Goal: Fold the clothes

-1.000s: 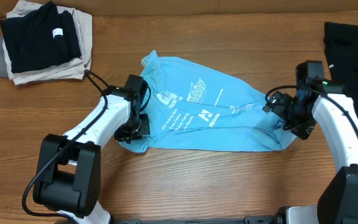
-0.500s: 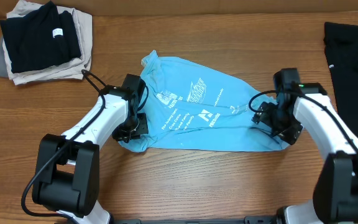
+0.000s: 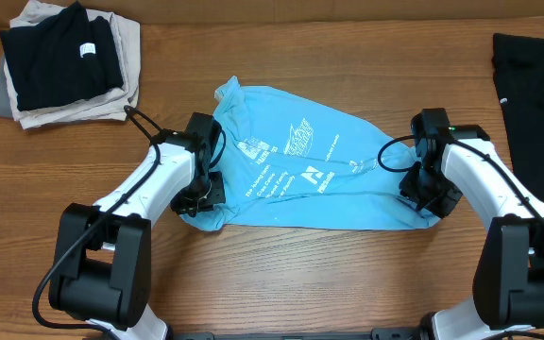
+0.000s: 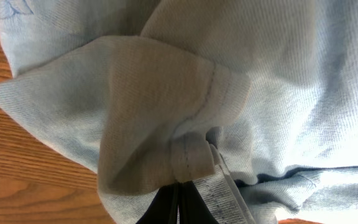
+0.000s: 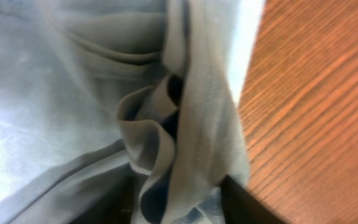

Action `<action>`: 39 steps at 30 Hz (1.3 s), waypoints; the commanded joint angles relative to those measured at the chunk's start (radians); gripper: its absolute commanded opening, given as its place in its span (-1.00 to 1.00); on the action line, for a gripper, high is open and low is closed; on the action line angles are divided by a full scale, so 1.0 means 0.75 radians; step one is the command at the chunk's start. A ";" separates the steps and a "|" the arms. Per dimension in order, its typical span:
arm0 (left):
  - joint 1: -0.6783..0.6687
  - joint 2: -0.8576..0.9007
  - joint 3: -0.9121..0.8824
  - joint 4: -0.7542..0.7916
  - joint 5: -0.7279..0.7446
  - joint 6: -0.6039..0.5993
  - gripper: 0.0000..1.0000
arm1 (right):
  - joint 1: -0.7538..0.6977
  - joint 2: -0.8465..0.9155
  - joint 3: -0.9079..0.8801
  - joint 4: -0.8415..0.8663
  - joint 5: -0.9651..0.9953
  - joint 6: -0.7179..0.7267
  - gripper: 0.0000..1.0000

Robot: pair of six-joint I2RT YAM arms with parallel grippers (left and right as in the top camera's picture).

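Worktop (image 3: 348, 274) of brown wood grain fills the overhead view, with two white and black robot arms reaching in from the near edge. A light sky-blue T-shirt (image 3: 348, 194) lies crumpled and spread across the middle of the worktop, slanting from far left to near right, with small white print (image 3: 296, 142) facing up. A black garment (image 3: 536, 85) lies at the far right edge, well apart from the T-shirt. A stack of folded clothes (image 3: 64, 61), black on top of beige and grey, sits at the far left corner. The left arm (image 3: 149, 184) reaches the T-shirt's near left corner, and the right arm (image 3: 484, 179) reaches its near right end. The left end effector (image 3: 201, 198) is pressed together, pinching a stitched hem of the T-shirt, with the cloth bunched in a fold just above its dark fingertips. The right end effector (image 3: 421, 194) sits over the T-shirt's right edge; wavy folds of blue cloth lie gathered between its two dark fingers (image 5: 247, 202), which stand somewhat apart, and whether they are clamping the cloth cannot be told.
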 commanded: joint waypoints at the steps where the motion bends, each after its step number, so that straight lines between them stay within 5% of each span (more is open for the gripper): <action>1: 0.009 0.021 -0.005 -0.001 -0.019 -0.013 -0.92 | -0.022 -0.003 -0.003 -0.009 0.062 0.023 -0.34; 7: 0.009 0.021 -0.005 -0.004 -0.019 -0.012 -0.92 | -0.061 -0.003 -0.003 -0.030 0.063 0.027 -0.91; 23: 0.041 -0.151 0.379 -0.323 -0.023 0.050 -0.92 | -0.127 -0.102 0.519 -0.469 0.098 0.034 -0.92; 33: 0.041 -0.196 0.332 -0.376 -0.023 0.057 -0.92 | -0.131 -0.119 0.334 -0.559 0.134 0.131 -0.92; 36: 0.041 -0.196 0.261 -0.341 -0.019 0.057 -0.90 | -0.134 -0.119 0.206 -0.507 0.136 0.132 -0.71; 39: 0.041 -0.196 0.186 -0.277 -0.017 0.057 -0.50 | -0.152 -0.119 0.127 -0.457 0.121 0.159 -0.15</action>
